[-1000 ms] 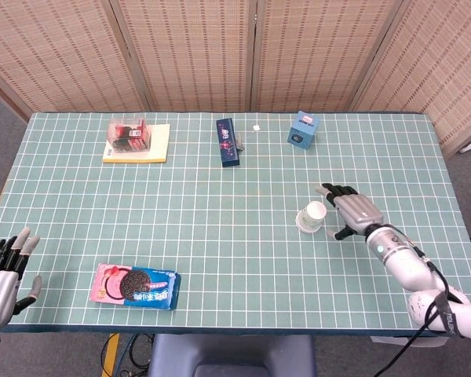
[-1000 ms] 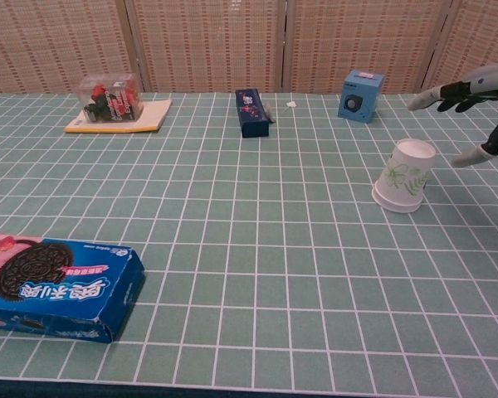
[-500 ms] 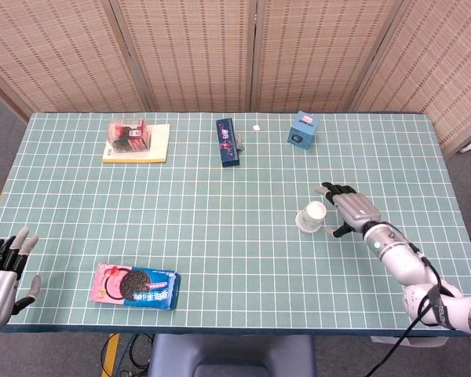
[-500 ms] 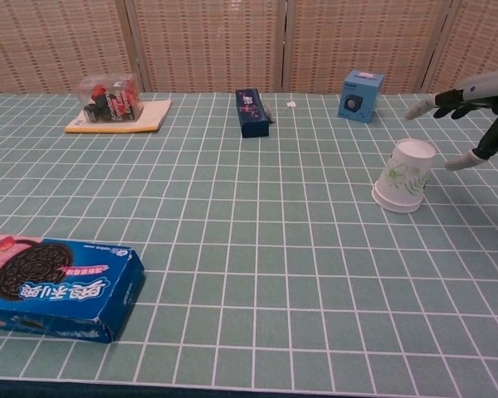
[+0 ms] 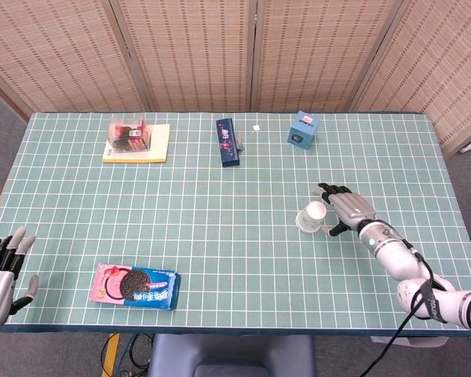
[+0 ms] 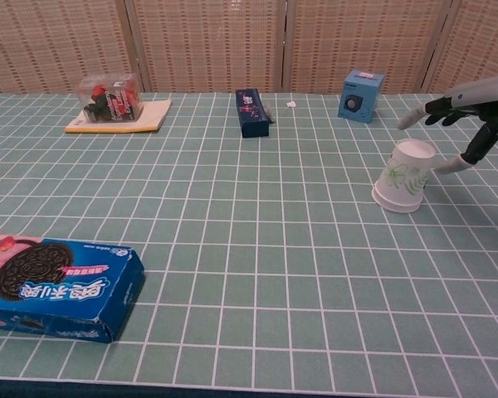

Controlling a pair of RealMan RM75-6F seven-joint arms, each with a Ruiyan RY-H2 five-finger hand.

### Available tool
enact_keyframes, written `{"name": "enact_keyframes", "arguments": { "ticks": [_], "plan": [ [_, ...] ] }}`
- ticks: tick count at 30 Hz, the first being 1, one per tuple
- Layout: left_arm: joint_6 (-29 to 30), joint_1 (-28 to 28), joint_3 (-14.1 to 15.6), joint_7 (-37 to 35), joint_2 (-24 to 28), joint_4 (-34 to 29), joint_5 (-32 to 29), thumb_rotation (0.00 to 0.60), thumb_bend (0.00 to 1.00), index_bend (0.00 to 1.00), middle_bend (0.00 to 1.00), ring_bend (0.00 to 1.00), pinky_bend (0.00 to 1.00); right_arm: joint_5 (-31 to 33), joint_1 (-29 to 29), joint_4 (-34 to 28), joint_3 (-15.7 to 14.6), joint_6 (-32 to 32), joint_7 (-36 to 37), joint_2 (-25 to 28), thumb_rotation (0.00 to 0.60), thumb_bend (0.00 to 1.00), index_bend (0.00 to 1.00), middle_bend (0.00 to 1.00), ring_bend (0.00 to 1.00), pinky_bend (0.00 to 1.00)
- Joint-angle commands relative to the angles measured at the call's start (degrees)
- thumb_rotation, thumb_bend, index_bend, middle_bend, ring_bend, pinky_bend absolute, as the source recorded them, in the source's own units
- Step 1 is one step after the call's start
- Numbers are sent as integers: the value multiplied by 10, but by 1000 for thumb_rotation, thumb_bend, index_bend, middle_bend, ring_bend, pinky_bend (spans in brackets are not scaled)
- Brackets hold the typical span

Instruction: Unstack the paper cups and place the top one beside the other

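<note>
The stacked paper cups (image 5: 312, 217) (image 6: 405, 175), white with a green leaf print, stand upside down on the right side of the table. My right hand (image 5: 347, 210) (image 6: 461, 116) hovers just right of the stack with its fingers spread, thumb close to the cup's side and holding nothing. Whether it touches the cup I cannot tell. My left hand (image 5: 1, 271) sits at the table's front left corner, fingers apart and empty; the chest view does not show it.
A blue cookie box (image 5: 135, 286) (image 6: 50, 286) lies front left. At the back are a clear box on a yellow pad (image 5: 136, 140), a dark blue carton (image 5: 228, 142) and a small blue box (image 5: 303, 129). The green grid mat (image 5: 220, 220) covers the table.
My right hand has drifted left toward the cup stack, closing the gap. My left hand has stayed at the table's front corner. The cups have not moved.
</note>
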Motion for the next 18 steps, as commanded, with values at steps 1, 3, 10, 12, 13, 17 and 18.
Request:
{"name": "enact_keyframes", "arguments": {
  "ticks": [1,3,10,12,13,17,18],
  "plan": [
    [0,0,0,0,0,0,0,600,495,0,0,0,0,2,2,3,-2,0,0,-3,600,288,108,0,0,0],
    [1,1,0,-1,1,0,0,600,495,0,0,0,0,4,3,7,-3,1,0,-5,600,293,113,0,0,0],
    [-1,0,0,0,0,1,-1,600,495,0,0,0,0,5,7,21,-3,4,2,-18,600,310,145,0,0,0],
    [-1,0,-1,1,0,1,-1,600,495,0,0,0,0,5,8,28,-3,6,2,-24,600,317,166,0,0,0],
    [-1,0,-1,1,0,1,-1,600,495,0,0,0,0,6,9,31,-3,6,3,-26,600,321,176,0,0,0],
    [2,1,0,0,0,1,1,600,495,0,0,0,0,7,9,41,-2,14,1,-38,600,330,227,0,0,0],
    [2,2,0,1,0,2,1,600,495,0,0,0,0,7,9,43,-1,19,0,-41,600,333,240,0,0,0]
  ]
}}
